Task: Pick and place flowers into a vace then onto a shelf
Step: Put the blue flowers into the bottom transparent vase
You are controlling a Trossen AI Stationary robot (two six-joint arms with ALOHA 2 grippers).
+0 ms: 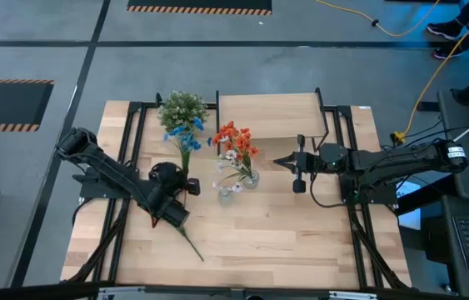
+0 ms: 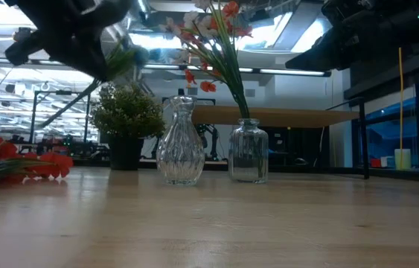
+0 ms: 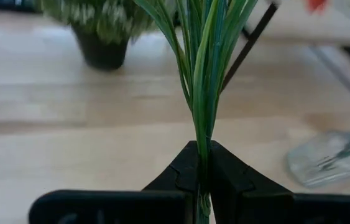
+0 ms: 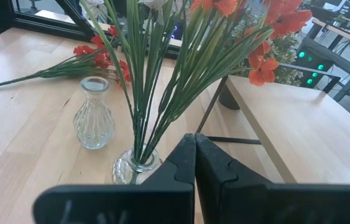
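Note:
My left gripper (image 1: 187,185) is above the table's left middle, shut on a blue flower spray (image 1: 186,133) with a long green stem. A clear vase (image 1: 249,177) at the table's middle holds red-orange and pale flowers (image 1: 236,143). Beside it stands an empty ribbed vase (image 4: 94,115). Another red spray (image 4: 94,57) lies flat on the table. The shelf (image 1: 271,117) stands at the far side. My right gripper (image 1: 288,162) hangs shut, right of the vases, touching nothing. My left gripper pinches the blue spray's bundle of green stems (image 3: 203,146) between its two fingers, below where the leaves fan out. The stem runs on back between the fingers (image 3: 237,180). The blue head points toward the far edge, and the stem's bare end (image 1: 201,257) trails toward the near edge.
A bushy green-white potted plant (image 1: 182,107) stands at the far left, close to the blue flower head. Black frame rails (image 1: 126,150) run along both sides of the table. Open tabletop (image 1: 276,237) lies toward the near edge.

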